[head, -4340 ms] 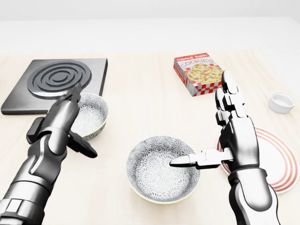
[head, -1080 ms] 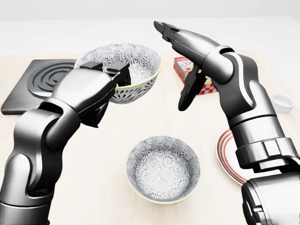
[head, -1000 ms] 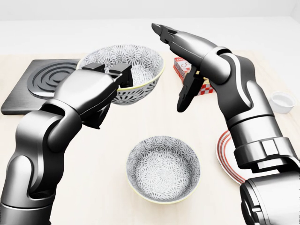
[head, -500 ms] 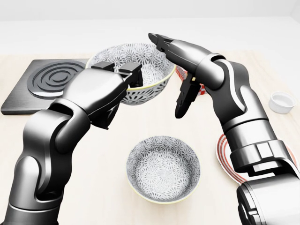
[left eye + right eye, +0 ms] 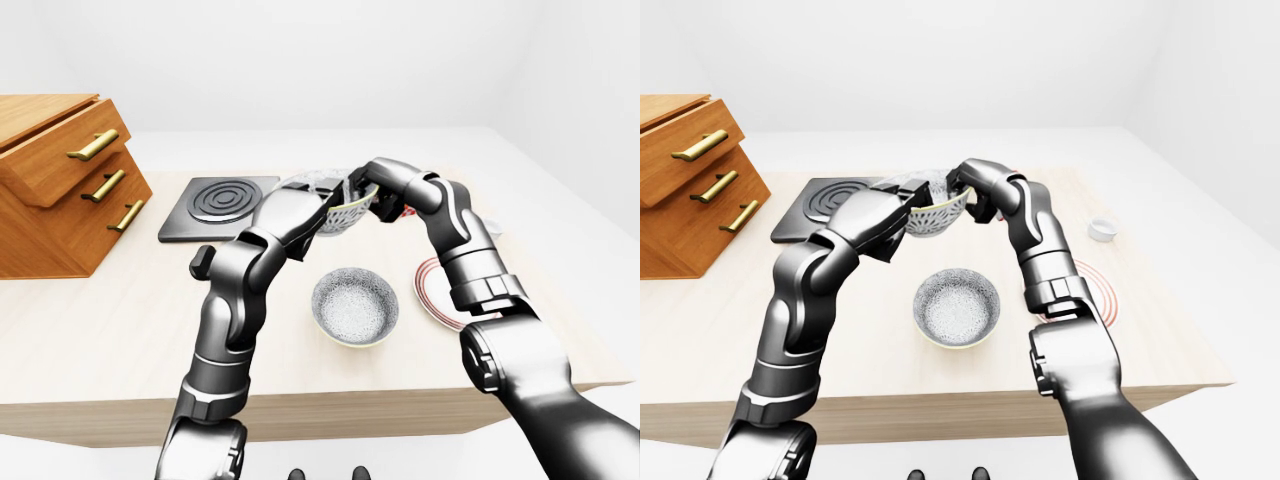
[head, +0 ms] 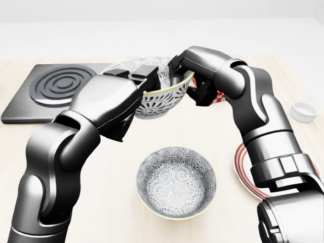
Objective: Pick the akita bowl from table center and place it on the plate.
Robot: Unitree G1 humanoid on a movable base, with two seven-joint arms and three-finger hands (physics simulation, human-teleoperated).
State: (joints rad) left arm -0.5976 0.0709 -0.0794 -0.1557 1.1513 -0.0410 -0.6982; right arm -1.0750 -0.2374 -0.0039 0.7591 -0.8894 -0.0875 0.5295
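Note:
Two alike patterned akita bowls show. One bowl (image 6: 176,182) rests on the table's middle, low in the head view, with no hand near it. The other bowl (image 6: 161,104) is held in the air above it, tilted. My left hand (image 6: 144,83) is shut on its left rim. My right hand (image 6: 186,76) has curled its fingers over the right rim, thumb outside the wall. The red-ringed plate (image 6: 244,174) lies at the right, mostly hidden behind my right forearm.
A black stove plate (image 6: 55,86) lies at the upper left. The cookie box (image 6: 219,96) peeks out behind my right hand. A small white cup (image 6: 304,110) stands at the far right. A wooden drawer cabinet (image 5: 60,180) stands left of the table.
My left hand carried the lifted bowl rightward and lower. My right hand, open half a second ago, came down and closed on the bowl's right rim. The middle bowl has not moved.

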